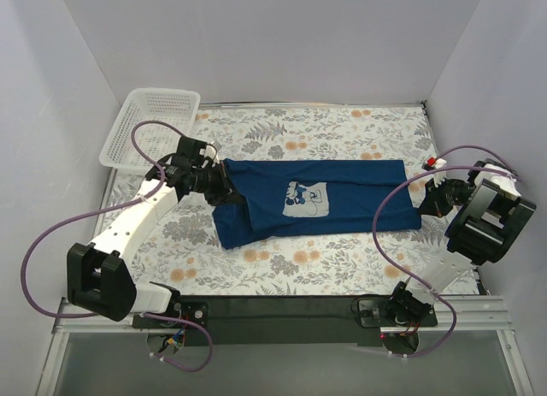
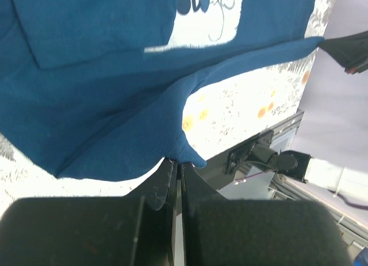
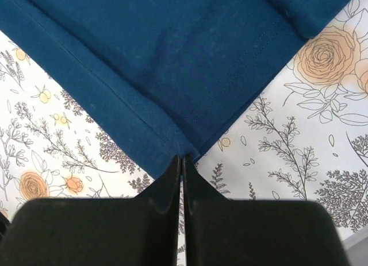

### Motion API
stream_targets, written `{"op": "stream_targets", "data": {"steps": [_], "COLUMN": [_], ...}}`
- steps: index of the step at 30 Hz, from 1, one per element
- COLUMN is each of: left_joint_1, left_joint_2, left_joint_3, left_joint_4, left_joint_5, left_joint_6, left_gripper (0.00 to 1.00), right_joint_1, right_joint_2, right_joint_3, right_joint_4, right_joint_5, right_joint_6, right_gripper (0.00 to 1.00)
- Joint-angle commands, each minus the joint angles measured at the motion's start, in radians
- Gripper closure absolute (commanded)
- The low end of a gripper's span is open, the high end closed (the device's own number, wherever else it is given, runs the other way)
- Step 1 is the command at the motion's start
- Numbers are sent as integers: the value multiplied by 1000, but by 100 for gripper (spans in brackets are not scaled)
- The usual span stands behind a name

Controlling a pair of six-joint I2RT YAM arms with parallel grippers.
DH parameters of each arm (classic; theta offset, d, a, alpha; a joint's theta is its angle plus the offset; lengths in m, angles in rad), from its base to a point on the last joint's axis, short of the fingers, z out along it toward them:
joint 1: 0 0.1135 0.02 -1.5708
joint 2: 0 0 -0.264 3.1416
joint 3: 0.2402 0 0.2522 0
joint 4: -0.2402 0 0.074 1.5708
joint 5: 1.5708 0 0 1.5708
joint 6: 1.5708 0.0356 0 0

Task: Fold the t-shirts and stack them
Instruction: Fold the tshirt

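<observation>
The dark navy t-shirt [image 1: 342, 195] lies lengthwise across the floral table, its pale mouse print [image 1: 306, 199] facing up. My left gripper [image 1: 224, 191] is shut on a corner of the shirt at its left end and holds that fabric lifted; the left wrist view shows the cloth [image 2: 115, 93] hanging from the shut tips [image 2: 179, 162]. My right gripper [image 1: 425, 203] is shut on the shirt's hem corner at its right end; the right wrist view shows the hemmed corner [image 3: 172, 65] pinched at the tips [image 3: 183, 158].
A white plastic mesh basket [image 1: 149, 127] stands at the back left corner. The floral tablecloth [image 1: 342, 259] covers the table. Grey walls enclose three sides. A black rail [image 1: 282, 309] runs along the near edge between the arm bases.
</observation>
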Motion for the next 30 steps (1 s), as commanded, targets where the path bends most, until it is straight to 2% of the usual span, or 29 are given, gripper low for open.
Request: {"op": "stream_targets", "data": {"steps": [1, 19, 30], "left_joint_1": [15, 29, 52], "left_joint_2": [19, 31, 99], "left_joint_3": [51, 86, 116], "left_joint_4": [50, 113, 138], "left_joint_5": [23, 13, 7], "left_joint_6": [23, 45, 91], "left_gripper": [100, 100, 100], "right_joint_1": [7, 40, 45], "right_joint_2": [20, 66, 96], "right_joint_3": [35, 71, 89], "right_joint_4": [13, 96, 123], "right_joint_5": [-34, -26, -13], "right_joint_6": [26, 142, 182], "right_gripper": [99, 99, 99]}}
